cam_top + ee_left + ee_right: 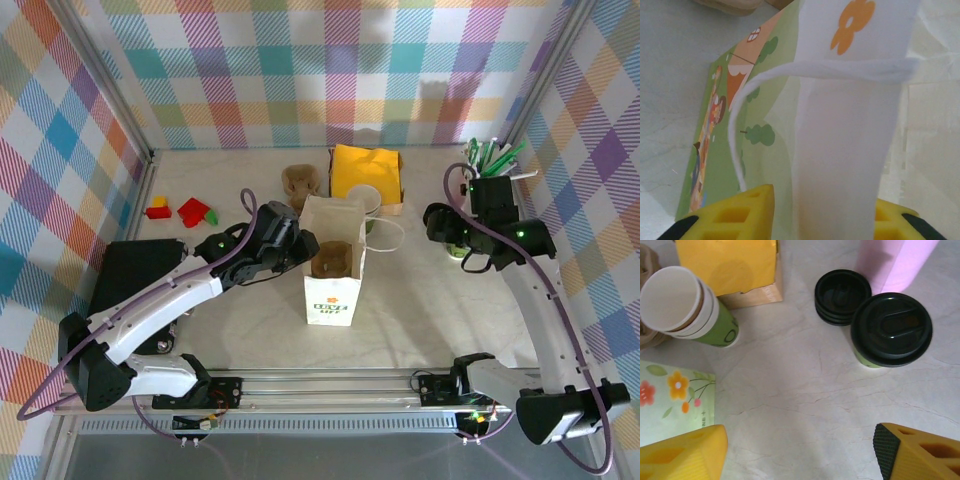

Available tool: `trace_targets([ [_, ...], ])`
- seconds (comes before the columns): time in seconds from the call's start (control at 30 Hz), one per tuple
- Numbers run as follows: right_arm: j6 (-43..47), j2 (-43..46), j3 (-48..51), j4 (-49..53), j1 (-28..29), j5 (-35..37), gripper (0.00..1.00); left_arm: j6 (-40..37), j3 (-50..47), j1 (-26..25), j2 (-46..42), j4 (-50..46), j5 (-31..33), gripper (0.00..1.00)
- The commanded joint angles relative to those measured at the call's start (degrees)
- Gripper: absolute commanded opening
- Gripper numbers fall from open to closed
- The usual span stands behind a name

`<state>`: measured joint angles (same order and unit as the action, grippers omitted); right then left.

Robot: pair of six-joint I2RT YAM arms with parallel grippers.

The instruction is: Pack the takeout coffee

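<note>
The takeout coffee (891, 330) is a green paper cup under a black lid, standing on the table at the right, just ahead of my right gripper (800, 445). That gripper is open over bare tabletop, with nothing between its fingers. From above, the right gripper (447, 228) hovers beside the cup (458, 250). The white printed paper bag (335, 270) stands upright mid-table with a brown pulp tray (333, 258) inside. My left gripper (298, 247) is at the bag's left rim. Its yellow fingers (747, 210) are opening around the bag's white wall (845, 150).
A tilted stack of empty white-rimmed green cups (685, 305) lies by a yellow napkin box (727, 262). Spare black lids (842, 296) sit beside the pink pen holder (895, 262). Red and yellow blocks (185, 210) and a black case (135, 270) are at the left.
</note>
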<state>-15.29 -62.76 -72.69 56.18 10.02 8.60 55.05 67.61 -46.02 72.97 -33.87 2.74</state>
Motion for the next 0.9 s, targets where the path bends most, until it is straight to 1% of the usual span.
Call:
trace_targets([
  [0.0, 1.76, -0.85, 1.33, -1.55, -2.38, 0.36, 0.79, -4.12, 3.82, -0.51, -1.02, -4.54, 2.96, 0.4],
  [0.13, 2.29, -2.16, 1.97, -2.89, -6.69, -1.37, 0.8, -9.44, 7.89, -0.39, -1.59, -9.2, 6.95, 0.5],
  [0.3, 2.51, -3.09, 3.58, -5.06, -11.52, -2.87, 0.82, -16.4, 12.23, 0.01, -2.77, -12.68, 11.0, 0.57],
  [0.43, 2.35, -4.26, 4.54, -6.49, -14.66, -3.49, 0.83, -22.62, 13.5, 0.76, -4.75, -13.51, 13.81, 0.59],
  [0.57, 1.52, -5.82, 4.66, -7.85, -16.74, -3.42, 0.83, -28.18, 12.5, 2.11, -7.48, -12.56, 16.91, 0.62],
  [0.73, 0.77, -8.28, 4.83, -10.26, -18.13, -3.59, 0.84, -31.89, 10.49, 4.41, -10.03, -11.66, 19.78, 0.64],
  [0.87, 1.11, -10.71, 4.65, -11.39, -18.62, -3.46, 0.84, -33.77, 8.42, 5.31, -11.46, -10.3, 20.19, 0.65],
])
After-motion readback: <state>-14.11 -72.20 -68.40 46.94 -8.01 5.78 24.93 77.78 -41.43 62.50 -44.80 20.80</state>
